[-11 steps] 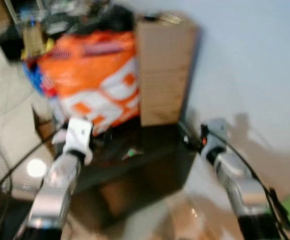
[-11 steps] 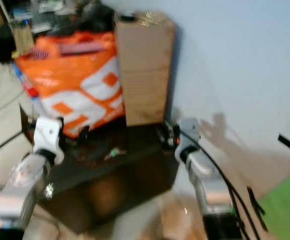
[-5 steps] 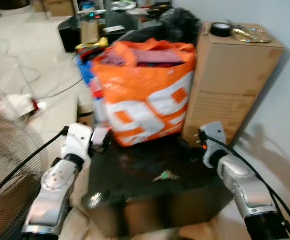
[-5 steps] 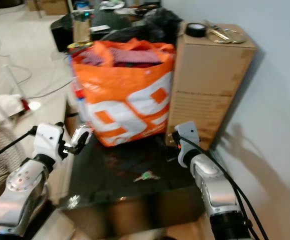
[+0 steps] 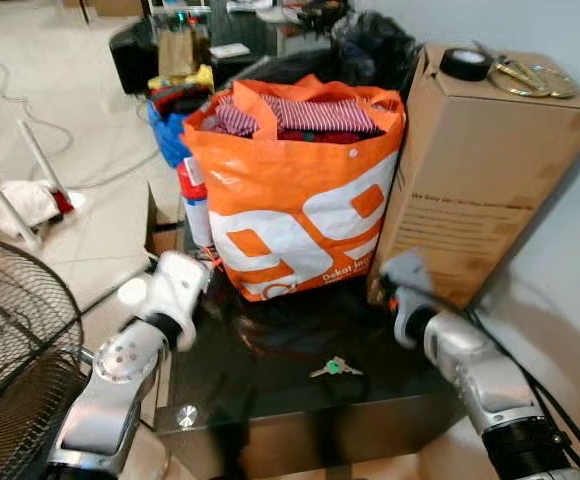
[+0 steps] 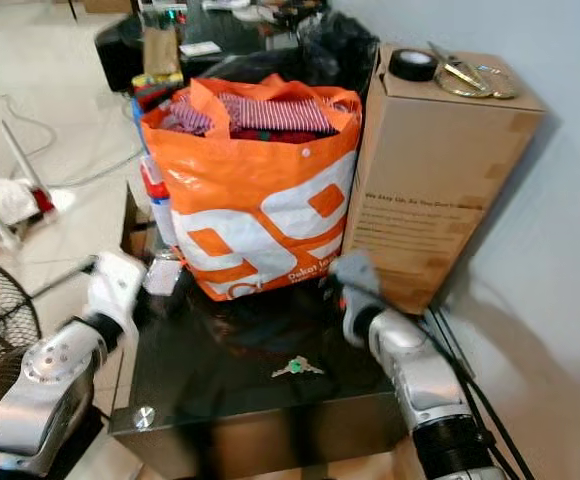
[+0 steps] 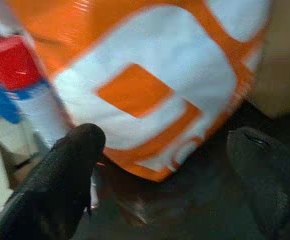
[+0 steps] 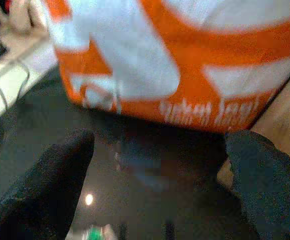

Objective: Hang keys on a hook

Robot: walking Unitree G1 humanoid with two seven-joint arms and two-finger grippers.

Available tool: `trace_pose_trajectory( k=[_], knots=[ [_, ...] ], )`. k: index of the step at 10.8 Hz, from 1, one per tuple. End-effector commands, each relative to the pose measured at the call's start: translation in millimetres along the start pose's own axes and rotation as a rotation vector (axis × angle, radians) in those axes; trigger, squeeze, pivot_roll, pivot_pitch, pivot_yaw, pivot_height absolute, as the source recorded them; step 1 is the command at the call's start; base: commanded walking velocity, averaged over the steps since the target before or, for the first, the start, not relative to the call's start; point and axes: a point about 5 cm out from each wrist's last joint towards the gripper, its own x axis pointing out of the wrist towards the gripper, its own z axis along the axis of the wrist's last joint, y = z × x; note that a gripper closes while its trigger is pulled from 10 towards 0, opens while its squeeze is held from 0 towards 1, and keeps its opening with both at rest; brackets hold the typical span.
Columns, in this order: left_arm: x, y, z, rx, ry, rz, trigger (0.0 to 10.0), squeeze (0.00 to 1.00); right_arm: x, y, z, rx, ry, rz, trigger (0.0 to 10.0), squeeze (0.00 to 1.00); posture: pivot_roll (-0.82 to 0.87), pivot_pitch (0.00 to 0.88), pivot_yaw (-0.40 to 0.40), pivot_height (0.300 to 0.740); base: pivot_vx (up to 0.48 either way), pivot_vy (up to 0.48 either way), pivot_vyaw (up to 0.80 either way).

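Both grippers, left gripper and right gripper, hang wide open over the glossy black surface, holding nothing. Big orange-and-white shopping bag sits at the back edge, stuffed with striped red clothes. Tall brown cardboard box beside it has a black tape roll on top. Small bunch of keys with a green tag lies flat near the front edge, long axis along that edge.
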Motion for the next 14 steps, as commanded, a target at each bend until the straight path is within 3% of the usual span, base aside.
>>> trace_pose_trajectory(
  k=[1, 3, 4, 6, 7, 10, 11, 12, 13, 14],
  knots=[
    [-1.5, -6.4, -1, -0.003, 0.025, -0.072, 10.0, 0.00, 4.1, 1.8, -3, -0.009, 0.035, 0.029, 10.0, 1.00, -0.01, 0.000, 0.022, 0.740, 0.000, 0.000, 0.00],
    [-4.5, -13.5, -10, 0.003, 0.107, -0.227, 10.0, 0.00, 15.0, 11.3, -15, -0.010, 0.095, 0.102, 10.0, 1.00, -0.02, 0.000, 0.019, 0.740, 0.000, 0.000, 0.00],
    [-6.3, -20.0, -17, 0.030, 0.194, -0.374, 10.0, 0.00, 24.4, 17.1, -25, -0.024, 0.150, 0.122, 10.0, 1.00, -0.02, 0.000, 0.015, 0.740, 0.000, 0.000, 0.00],
    [-6.3, -28.3, -22, 0.012, 0.265, -0.492, 10.0, 0.00, 32.7, 24.5, -39, -0.030, 0.205, 0.159, 10.0, 1.00, -0.03, 0.000, 0.010, 0.740, 0.000, 0.000, 0.00],
    [-7.2, -30.7, -25, 0.014, 0.282, -0.501, 10.0, 0.00, 34.8, 27.3, -44, -0.035, 0.217, 0.167, 10.0, 0.00, -0.02, 0.000, 0.001, 0.740, 0.000, 0.000, 0.00],
    [-14.0, -32.6, -29, -0.012, 0.304, -0.491, 10.0, 0.00, 41.8, 32.6, -52, -0.086, 0.259, 0.183, 10.0, 0.00, 0.00, 0.000, -0.026, 0.740, 0.000, 0.000, 0.00],
    [-15.6, -32.8, -30, -0.016, 0.313, -0.491, 10.0, 0.00, 42.6, 33.9, -54, -0.094, 0.270, 0.198, 9.1, 0.00, 0.00, 0.000, -0.030, 0.740, 0.000, 0.000, 0.00],
    [-18.5, -31.5, -31, -0.014, 0.331, -0.487, 10.0, 0.00, 44.1, 35.5, -56, -0.096, 0.274, 0.206, 6.4, 0.00, 0.01, 0.000, -0.040, 0.740, 0.000, 0.000, 0.00],
    [-22.2, -28.2, -32, -0.017, 0.346, -0.481, 10.0, 0.00, 46.4, 39.0, -58, -0.096, 0.274, 0.205, 4.5, 0.00, 0.02, 0.000, -0.045, 0.740, 0.000, 0.000, 0.00],
    [-25.6, -26.0, -32, -0.023, 0.357, -0.480, 10.0, 0.00, 47.6, 41.8, -60, -0.099, 0.279, 0.204, 4.4, 0.00, 0.03, 0.000, -0.049, 0.740, 0.000, 0.000, 0.00]
  ],
)
